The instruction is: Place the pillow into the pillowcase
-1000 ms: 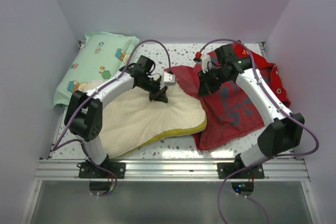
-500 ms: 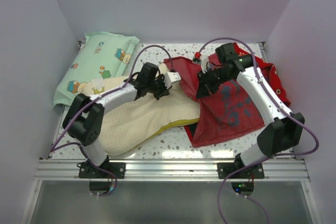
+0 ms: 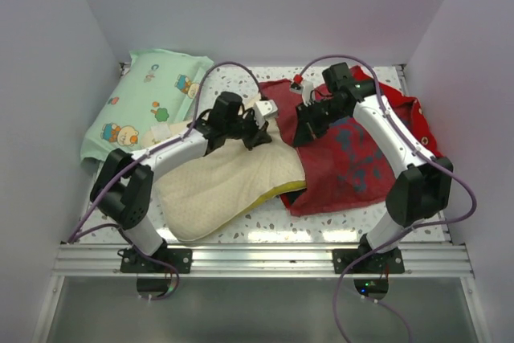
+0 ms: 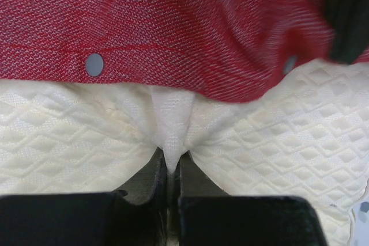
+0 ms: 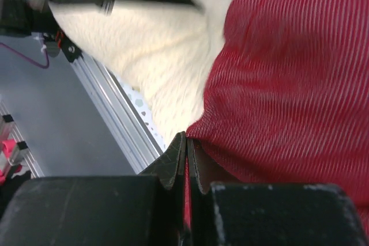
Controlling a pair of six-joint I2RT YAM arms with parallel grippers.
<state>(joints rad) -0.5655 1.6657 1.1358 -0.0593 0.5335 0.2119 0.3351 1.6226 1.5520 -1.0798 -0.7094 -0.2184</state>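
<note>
Table (image 3: 321,226): speckled white top. It carries everything and only the top view shows it whole.
Pillow (image 3: 225,186): cream and dimpled, lying on the left half of the table. Its far right corner is at the red cloth's edge. The left wrist view shows the diamond quilting (image 4: 69,142) running just under the red hem.
Pillowcase (image 3: 357,162): red, spread over the right half of the table. From above it carries grey marks too blurred to read. The right wrist view shows its ribbed weave (image 5: 288,84) beside the cream cover (image 5: 155,67).
Green pillow (image 3: 144,110): mint, with cartoon prints, in the far left corner. Only the top view shows it.
Left gripper (image 3: 259,136): closed, pinching a small fold of the cream cover (image 4: 171,162) just below the hem.
Right gripper (image 3: 301,130): closed on the red cloth's edge, with a strip of it between the fingers (image 5: 187,142).
Snap (image 4: 94,64): a grey stud on the red hem, seen only by the left wrist.
</note>
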